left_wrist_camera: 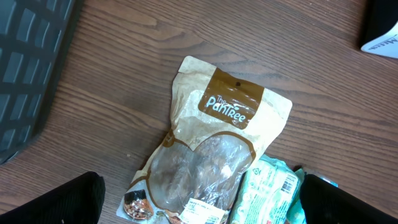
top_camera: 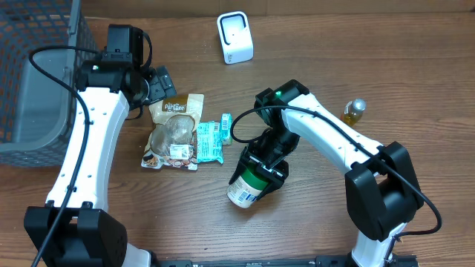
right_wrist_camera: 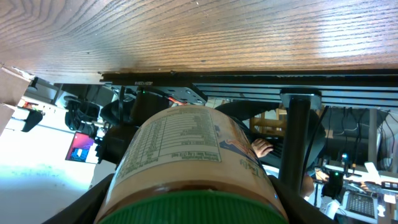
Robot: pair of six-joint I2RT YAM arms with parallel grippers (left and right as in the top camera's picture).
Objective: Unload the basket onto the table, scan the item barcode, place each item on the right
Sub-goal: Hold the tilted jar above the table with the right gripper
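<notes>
My right gripper (top_camera: pixel 266 165) is shut on a jar (top_camera: pixel 246 189) with a green lid and a tan label, and holds it sideways near the table's front middle. In the right wrist view the jar (right_wrist_camera: pixel 186 155) fills the space between the fingers of the right gripper (right_wrist_camera: pixel 193 208), nutrition panel facing the camera. A white scanner (top_camera: pixel 234 37) stands at the back of the table. My left gripper (top_camera: pixel 159 83) hangs open over a brown pouch (left_wrist_camera: pixel 211 143). Nothing is between the fingers of the left gripper (left_wrist_camera: pixel 200 205).
A teal packet (top_camera: pixel 210 141) lies against the brown pouch (top_camera: pixel 174 130), which carries a white barcode sticker (left_wrist_camera: pixel 205 211). A grey basket (top_camera: pixel 37 81) fills the back left corner. A small yellow bottle (top_camera: pixel 355 111) stands at the right.
</notes>
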